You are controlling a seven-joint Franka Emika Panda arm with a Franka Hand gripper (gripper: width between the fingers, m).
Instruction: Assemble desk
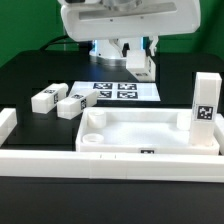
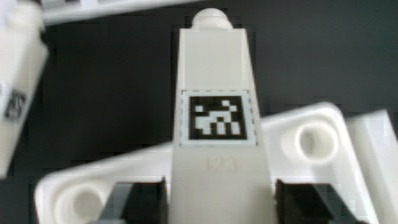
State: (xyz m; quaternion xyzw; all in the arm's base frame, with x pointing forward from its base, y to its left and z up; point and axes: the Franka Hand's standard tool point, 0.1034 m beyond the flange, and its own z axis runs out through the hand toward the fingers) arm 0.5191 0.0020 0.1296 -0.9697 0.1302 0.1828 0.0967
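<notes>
The desk's panel [image 1: 140, 132] is lying rim-up near the front edge of the table [image 1: 30, 70], sitting close against the long border bar [image 1: 60, 158] that is running along that edge. An upright leg [image 1: 204, 103] is standing in the panel's corner at the exterior view's right. I am counting that one as fitted, though I cannot tell how firmly it is seated.

I am gripping a second leg [image 1: 146, 63] in my claw [image 1: 135, 54], which is open only as wide as the leg itself and pressing on its sides. I am carrying it in the air above the panel. In the wrist view its tagged face is showing to the camera and its rounded tip is pointing away from me. Below it there I am seeing a rounded corner of the panel with an empty socket [image 2: 315, 140], and the leg is hanging clear of it, not yet entered.

A third leg [image 1: 46, 98] and a fourth leg [image 1: 72, 103] are lying on their sides toward the table's edge at the exterior view's left, near the marker board's corner.

So I am reckoning one leg of four done, one in hand and two waiting, with three sockets left to fill
</notes>
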